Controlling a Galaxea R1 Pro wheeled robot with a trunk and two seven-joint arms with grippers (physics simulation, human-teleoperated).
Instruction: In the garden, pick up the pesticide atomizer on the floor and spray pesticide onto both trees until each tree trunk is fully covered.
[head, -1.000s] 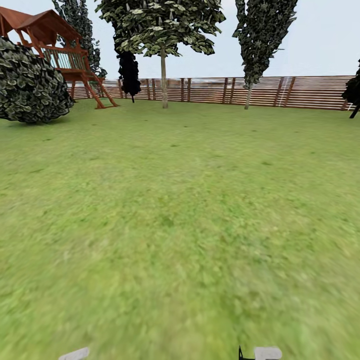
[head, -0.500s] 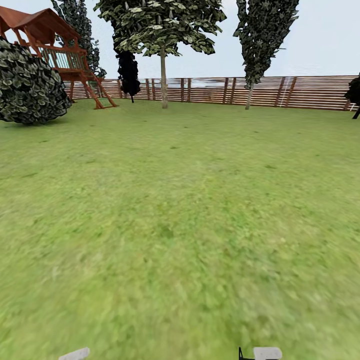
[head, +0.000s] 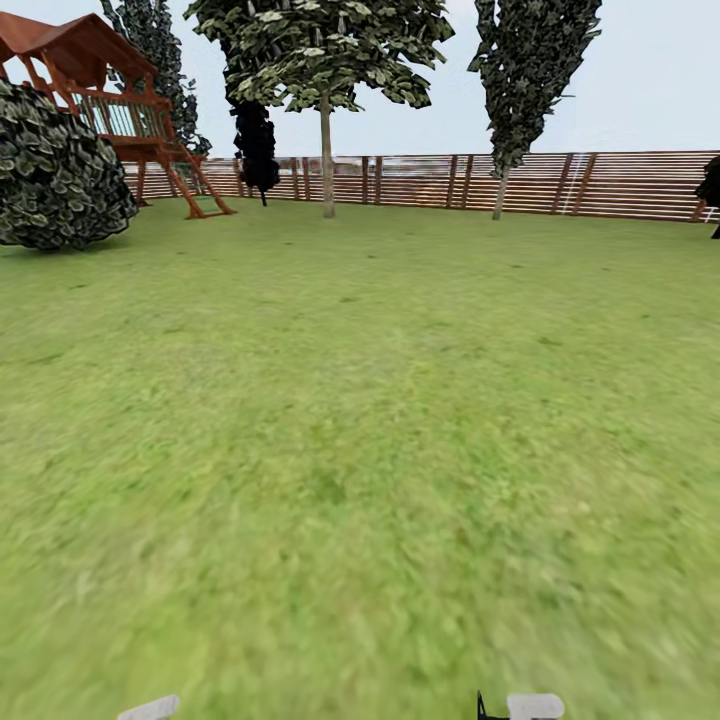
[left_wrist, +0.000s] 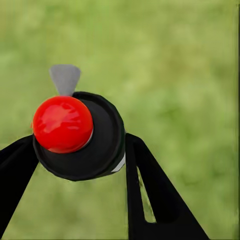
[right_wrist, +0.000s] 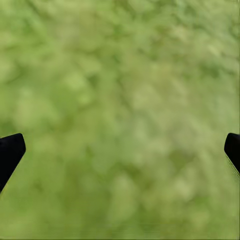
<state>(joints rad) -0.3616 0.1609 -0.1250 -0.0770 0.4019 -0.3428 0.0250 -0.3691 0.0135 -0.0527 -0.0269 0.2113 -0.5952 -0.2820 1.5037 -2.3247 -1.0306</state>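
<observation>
Green lawn (head: 360, 450) covers the garden out to a brown slatted fence (head: 600, 185) at twelve o'clock. A thin-trunked leafy tree (head: 326, 150) stands before the fence, a wooden play tower (head: 110, 110) and a round dark bush (head: 60, 170) at ten o'clock. The left gripper (left_wrist: 80, 155) pinches the pesticide atomizer (left_wrist: 80, 137), a black round body with a red knob and grey nozzle, between its dark fingers (left_wrist: 150, 195). The right gripper (right_wrist: 120, 150) hangs over blurred grass, jaws spread wide apart, holding nothing.
</observation>
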